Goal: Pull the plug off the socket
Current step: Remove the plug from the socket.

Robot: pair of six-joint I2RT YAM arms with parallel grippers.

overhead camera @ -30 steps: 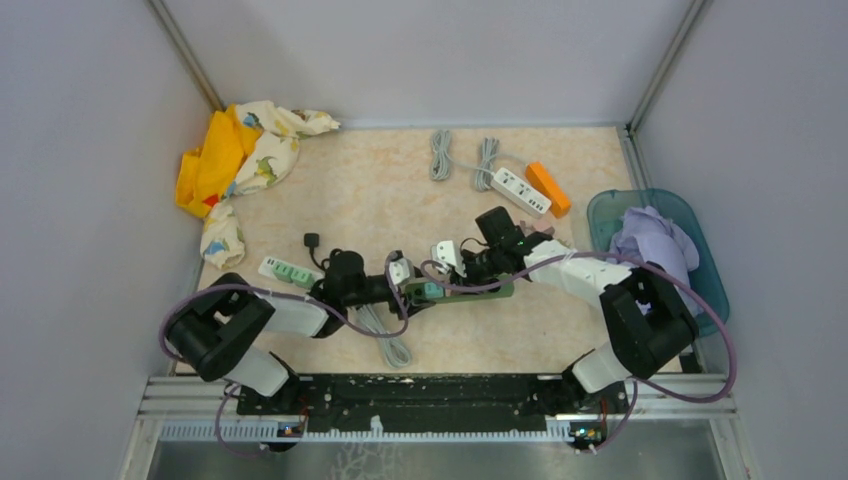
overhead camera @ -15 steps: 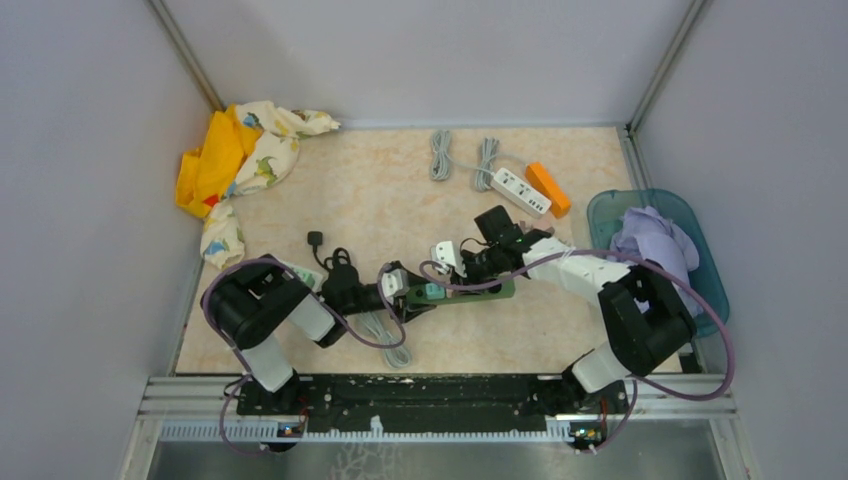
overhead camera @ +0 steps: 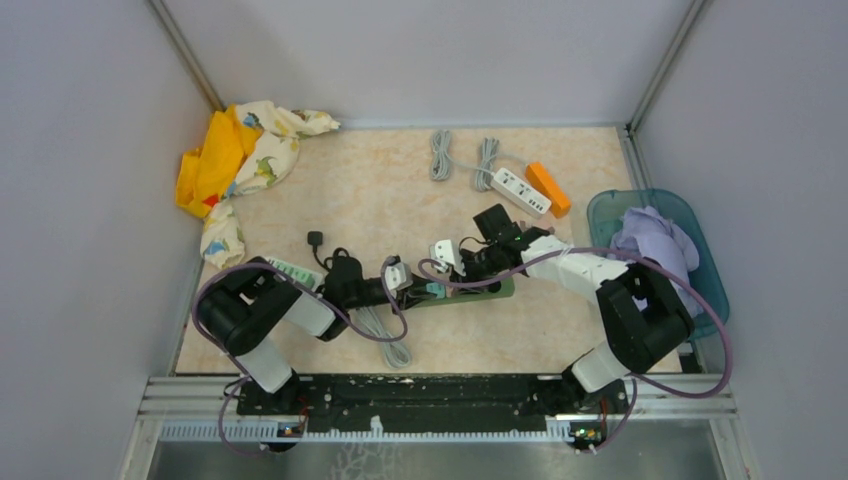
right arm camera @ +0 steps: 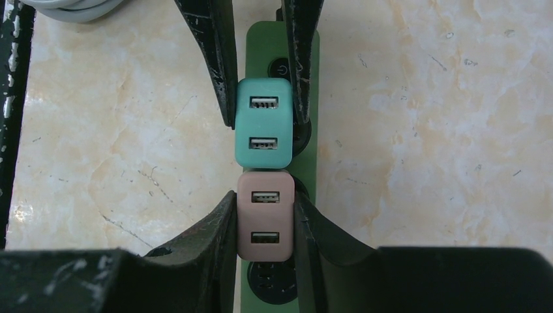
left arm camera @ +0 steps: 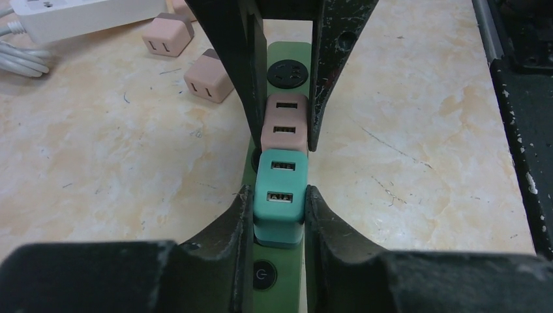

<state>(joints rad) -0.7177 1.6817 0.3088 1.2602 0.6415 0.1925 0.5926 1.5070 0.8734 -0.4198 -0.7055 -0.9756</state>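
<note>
A green socket strip (left arm camera: 288,282) lies on the marbled table with a teal plug (left arm camera: 280,195) and a pink plug (left arm camera: 285,124) seated side by side in it. My left gripper (left arm camera: 278,199) is shut on the teal plug, one finger pressed against each of its sides. From the opposite end, my right gripper (right arm camera: 264,203) is shut on the pink plug (right arm camera: 265,222), right beside the teal plug (right arm camera: 263,124). In the top view the two grippers (overhead camera: 400,276) (overhead camera: 457,262) meet nose to nose over the strip (overhead camera: 500,290).
Three loose pink plugs (left arm camera: 168,34) (left arm camera: 209,76) lie near a white power strip (overhead camera: 521,190) with grey coiled cables (overhead camera: 440,153) and an orange block (overhead camera: 548,188). A teal bin (overhead camera: 705,270) of lilac cloth stands right, yellow patterned cloth (overhead camera: 235,150) back left, a grey cable coil (overhead camera: 385,335) in front.
The left gripper's jaws have closed onto the teal plug, and the left arm's elbow has shifted. The right gripper has stayed shut on the pink plug.
</note>
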